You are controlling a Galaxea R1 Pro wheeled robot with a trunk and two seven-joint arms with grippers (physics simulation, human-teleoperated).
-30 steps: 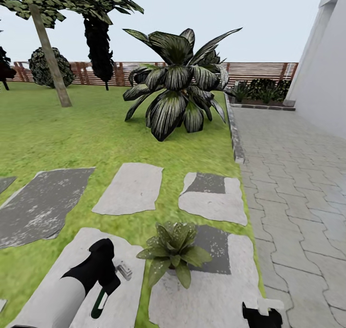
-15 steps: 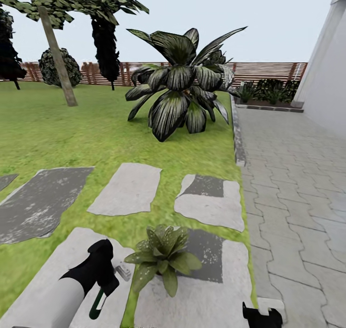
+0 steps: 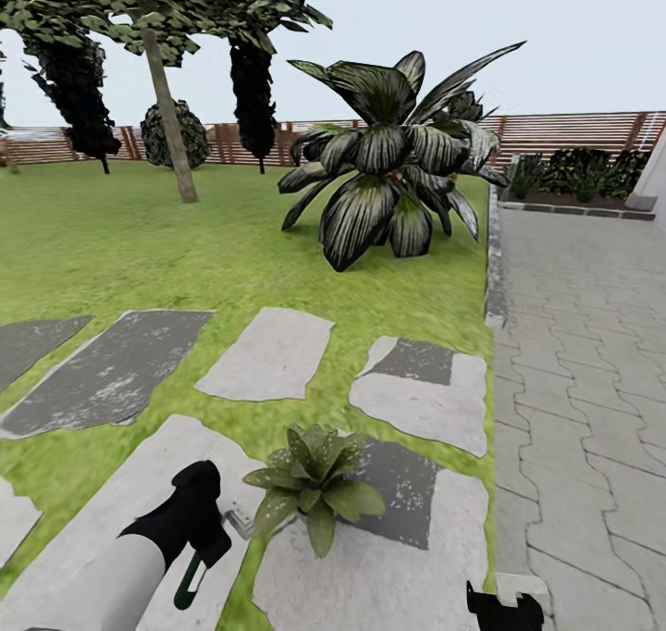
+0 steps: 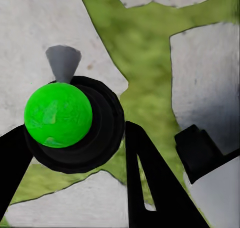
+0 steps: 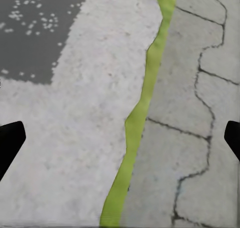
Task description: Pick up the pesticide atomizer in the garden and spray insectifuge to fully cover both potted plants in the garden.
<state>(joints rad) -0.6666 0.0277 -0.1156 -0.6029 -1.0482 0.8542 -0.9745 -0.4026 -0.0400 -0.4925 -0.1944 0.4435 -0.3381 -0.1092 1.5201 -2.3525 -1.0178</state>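
My left gripper (image 3: 204, 540) is shut on the pesticide atomizer (image 3: 191, 579), whose dark green handle hangs below the black fingers and whose pale head (image 3: 240, 520) points toward the potted plant (image 3: 314, 486). That plant, a low rosette of pointed green leaves, stands on a stepping stone (image 3: 388, 566) just right of the atomizer. In the left wrist view the atomizer (image 4: 58, 114) shows as a bright green round end in a black collar between the fingers (image 4: 147, 188) of the left gripper (image 4: 75, 150). My right gripper (image 3: 505, 605) is open over the stone's edge, as the right wrist view (image 5: 120, 140) shows.
Grey stepping stones (image 3: 270, 353) lie in the lawn ahead. A huge striped-leaf bush (image 3: 393, 164) stands beyond them. A paved path (image 3: 583, 353) runs along the right. Trees (image 3: 171, 113) and a brown slat fence (image 3: 573, 131) close the far side.
The whole view has swung to the left, so the bush, stones and fence sit further right in the picture. The left gripper still holds the atomizer beside the plant.
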